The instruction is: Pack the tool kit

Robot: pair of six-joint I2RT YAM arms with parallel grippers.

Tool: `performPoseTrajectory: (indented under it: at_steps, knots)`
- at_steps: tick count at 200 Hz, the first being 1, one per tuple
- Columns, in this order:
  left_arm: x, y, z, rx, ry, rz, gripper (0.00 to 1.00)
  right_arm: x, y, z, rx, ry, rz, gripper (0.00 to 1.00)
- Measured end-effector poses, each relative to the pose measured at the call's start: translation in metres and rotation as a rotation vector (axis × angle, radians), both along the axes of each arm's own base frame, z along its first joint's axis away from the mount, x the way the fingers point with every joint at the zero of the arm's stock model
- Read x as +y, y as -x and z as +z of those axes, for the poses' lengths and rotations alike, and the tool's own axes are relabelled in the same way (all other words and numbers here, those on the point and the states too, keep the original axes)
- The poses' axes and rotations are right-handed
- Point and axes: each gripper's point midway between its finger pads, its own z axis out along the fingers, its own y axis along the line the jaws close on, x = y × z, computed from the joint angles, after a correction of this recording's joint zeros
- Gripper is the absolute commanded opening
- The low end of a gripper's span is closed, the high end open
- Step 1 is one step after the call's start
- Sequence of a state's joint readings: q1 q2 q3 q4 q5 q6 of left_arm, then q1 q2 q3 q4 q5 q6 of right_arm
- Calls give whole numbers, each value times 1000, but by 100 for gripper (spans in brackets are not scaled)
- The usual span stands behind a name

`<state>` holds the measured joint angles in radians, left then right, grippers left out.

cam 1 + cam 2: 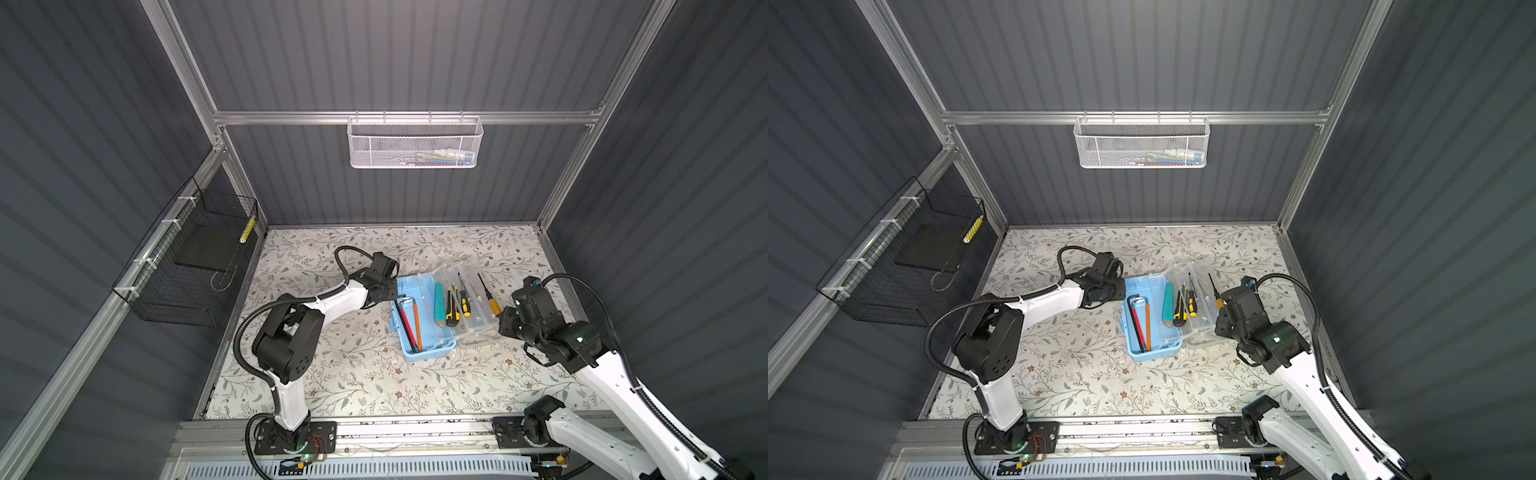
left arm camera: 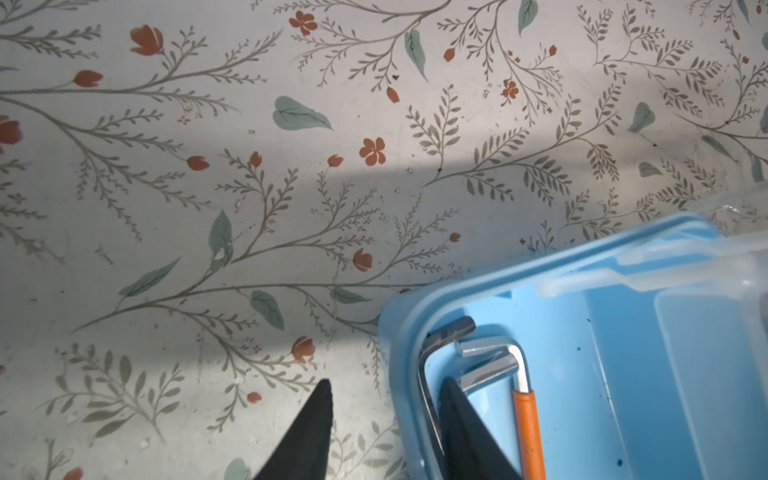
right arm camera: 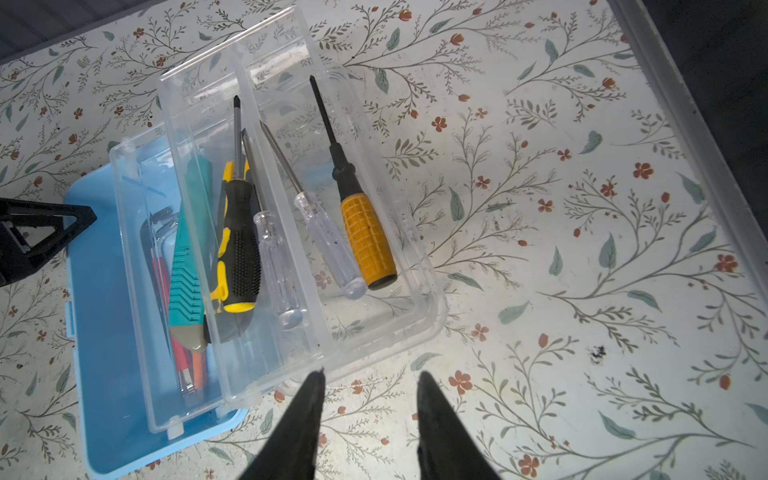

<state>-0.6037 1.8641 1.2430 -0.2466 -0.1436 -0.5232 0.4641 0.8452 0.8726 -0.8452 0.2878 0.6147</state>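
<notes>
Mid-bench (image 1: 332, 374), a little right of centre in both top views: the light-blue box (image 1: 428, 354), open, with the clear lid (image 1: 478, 322) folded out onto the bench on its right. Lies lengthwise front to back, far end leaning slightly left. Holds the hex keys (image 1: 406, 322) along its left wall, bent ends at the far end, shanks running toward the front. Next over, parallel: teal cutter (image 1: 439, 305), yellow-black utility knife (image 1: 451, 311), then screwdrivers, every blade tip toward the back wall, handles toward the front.

Only from the right wrist: two clear-handled screwdrivers (image 3: 278, 257), near invisible from above, between a black-and-yellow screwdriver (image 3: 240, 249) and an orange-handled screwdriver (image 3: 368, 241) resting in the lid. Hard to say there where the lid ends and any clear tray begins, with so many see-through walls overlapping.

Only from the left wrist: left tool (image 2: 387, 384) spread, straddling the box's far left corner, one finger outside over the bench, one inside above the hex keys. Bare bench visible between outer finger and wall, so no pinch. Hidden from above under the wrist.

Right tool (image 3: 372, 374) spread as well, nothing between the fingers, poised over bare bench just beside the lid's near edge.

Only from above: white mesh basket (image 1: 415, 143) on the back wall, black wire basket (image 1: 187, 266) on the left wall, both well apart from the kit.
</notes>
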Motion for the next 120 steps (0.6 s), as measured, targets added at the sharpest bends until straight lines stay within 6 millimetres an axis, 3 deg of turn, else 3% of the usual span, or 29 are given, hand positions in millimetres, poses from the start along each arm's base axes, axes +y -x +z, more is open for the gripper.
performPoseTrajectory:
  at_steps: [14, 83, 93, 120]
  knots:
    - [-2, -1, -5, 7, -3, 0, 38, 0, 0, -6, 11, -11, -4, 39]
    - [0, -15, -4, -12, -20, 85, 7, -3, 4, -30, 46, -48, -22, 39]
    - [2, -16, -4, -17, -29, 92, 0, -5, 5, -29, 40, -57, -30, 40]
    - [11, -19, -4, -26, -59, 115, 0, -17, 6, -16, -15, -99, -77, 41]
